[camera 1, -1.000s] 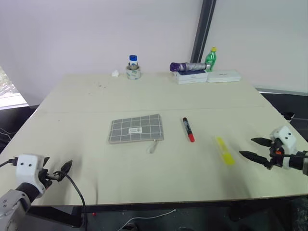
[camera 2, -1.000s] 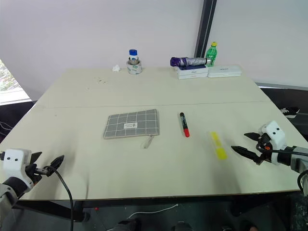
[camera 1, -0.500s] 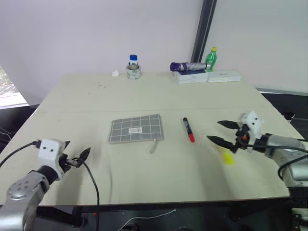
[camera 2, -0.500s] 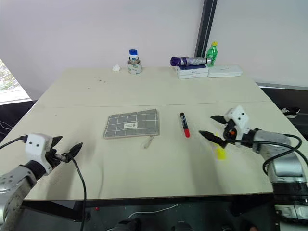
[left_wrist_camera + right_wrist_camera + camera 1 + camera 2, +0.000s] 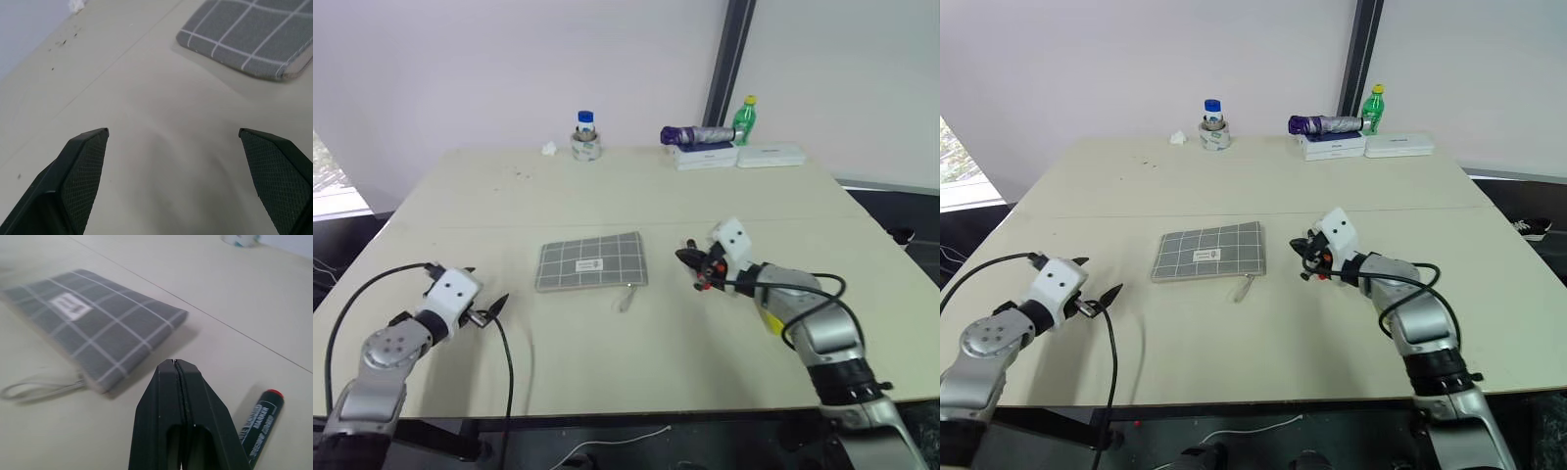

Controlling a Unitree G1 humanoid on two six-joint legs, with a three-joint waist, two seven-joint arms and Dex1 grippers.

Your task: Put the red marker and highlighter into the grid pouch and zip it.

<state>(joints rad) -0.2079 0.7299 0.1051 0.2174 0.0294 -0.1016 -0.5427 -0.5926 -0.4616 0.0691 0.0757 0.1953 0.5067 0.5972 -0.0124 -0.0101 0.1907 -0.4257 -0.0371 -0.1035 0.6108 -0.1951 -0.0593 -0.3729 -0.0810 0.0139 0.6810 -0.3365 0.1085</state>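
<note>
The grid pouch lies flat at mid-table, its pull cord trailing toward the front edge. My right gripper is shut with nothing between its fingers, and hovers just right of the pouch. The red marker, a black barrel with a red end, lies on the table right beside it, apart from the fingertips. A sliver of the yellow highlighter peeks out from under my right forearm. My left gripper stands open low over the table, left of the pouch.
Along the far edge stand a blue-lidded jar, a folded purple umbrella on a white box, a green bottle and a flat white case. Cables hang from both wrists.
My right gripper swept left from beside the highlighter to the red marker and shut. My left gripper moved forward and inward toward the pouch, rolling as it went.
</note>
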